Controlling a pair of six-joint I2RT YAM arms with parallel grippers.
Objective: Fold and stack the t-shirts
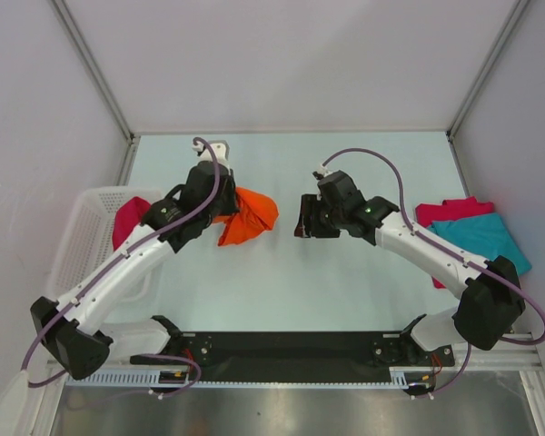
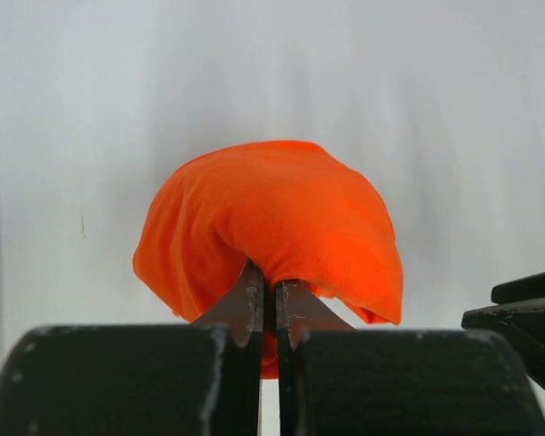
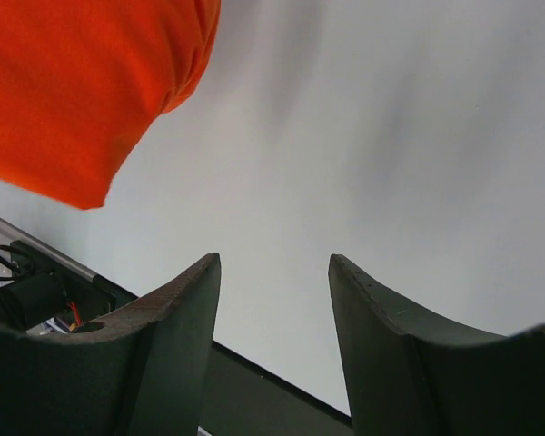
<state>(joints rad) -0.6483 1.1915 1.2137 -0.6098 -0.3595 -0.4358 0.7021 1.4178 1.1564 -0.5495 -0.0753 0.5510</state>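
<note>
Left gripper (image 2: 271, 304): clamped tight on a fold of the bright orange cloth t-shirt (image 2: 272, 218) — the two fingers (image 2: 245, 304) are pressed together and the fabric bulges out over their tips.
Orange t-shirt, place: bunched into a rounded lump at the left gripper, left of the middle of the pale desk (image 1: 282, 291). I cannot tell whether its lower edge touches the desk.
Right gripper (image 3: 274, 263): jaws wide apart with nothing between them — it faces the orange t-shirt from the right, near it but not touching.
Teal cloth t-shirt (image 1: 486, 238): lies spread at the right side of the desk, on top of a crimson cloth t-shirt (image 1: 452, 211) whose edge shows at the far and left sides.
White mesh plastic basket (image 1: 84, 227): at the left side of the desk, with a pink-red cloth (image 1: 127, 222) bundled inside and partly hidden by the left arm.
</note>
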